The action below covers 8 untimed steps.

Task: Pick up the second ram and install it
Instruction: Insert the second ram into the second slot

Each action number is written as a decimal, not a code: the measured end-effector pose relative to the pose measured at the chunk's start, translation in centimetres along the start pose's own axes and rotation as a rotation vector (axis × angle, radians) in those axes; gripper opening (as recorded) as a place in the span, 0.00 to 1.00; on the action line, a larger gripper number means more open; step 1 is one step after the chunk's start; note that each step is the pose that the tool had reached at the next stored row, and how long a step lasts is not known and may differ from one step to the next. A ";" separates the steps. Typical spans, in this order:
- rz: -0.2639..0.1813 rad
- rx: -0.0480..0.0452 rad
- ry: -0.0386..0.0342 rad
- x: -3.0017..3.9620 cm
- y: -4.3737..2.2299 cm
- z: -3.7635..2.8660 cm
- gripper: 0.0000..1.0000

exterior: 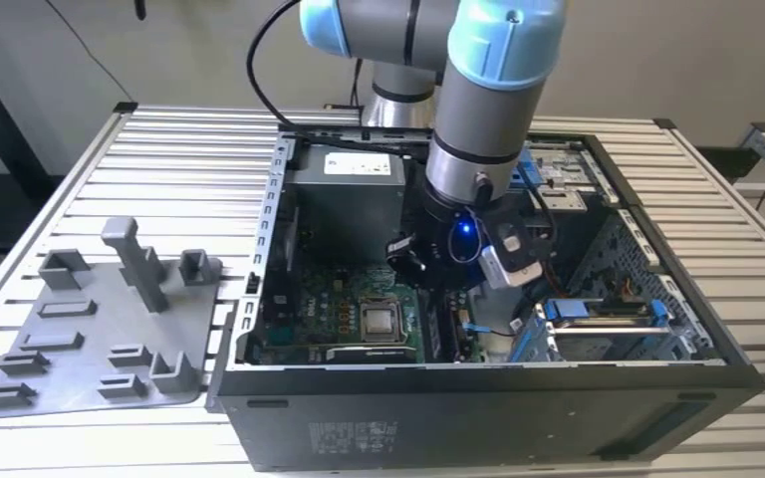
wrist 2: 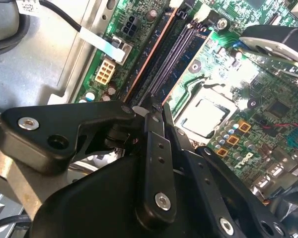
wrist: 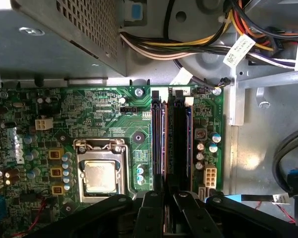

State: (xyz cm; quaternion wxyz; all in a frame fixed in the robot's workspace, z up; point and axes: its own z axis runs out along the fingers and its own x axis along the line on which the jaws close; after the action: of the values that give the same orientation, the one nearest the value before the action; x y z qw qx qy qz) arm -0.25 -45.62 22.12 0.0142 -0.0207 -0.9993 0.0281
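The arm (exterior: 489,110) is a thick silver-grey tube with pale blue caps at its joints, and a black cable (exterior: 266,60) loops beside it. Close above the tool, a black wrist block carries a small blue light (exterior: 464,231) and a white, rounded module (exterior: 505,264) clipped to its side. The gripper (wrist 2: 156,106) is matte black throughout in both wrist views: broad, flat linkage bars with rounded ends, pinned by silver screws (wrist 2: 162,200) and dark round pivots. Narrow black fingers (wrist: 150,213) run forward from the linkages, one showing small holes along its length.
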 end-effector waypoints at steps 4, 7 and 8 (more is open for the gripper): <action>0.000 0.0009 -0.0001 0.00 0.00 0.01 0.14; 0.000 0.0012 -0.0001 0.00 0.00 0.01 0.14; 0.000 0.0014 -0.0001 0.00 0.00 0.00 0.14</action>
State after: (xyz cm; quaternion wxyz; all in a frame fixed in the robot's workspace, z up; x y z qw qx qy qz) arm -0.24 -45.63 22.12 0.0141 -0.0207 -0.9993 0.0287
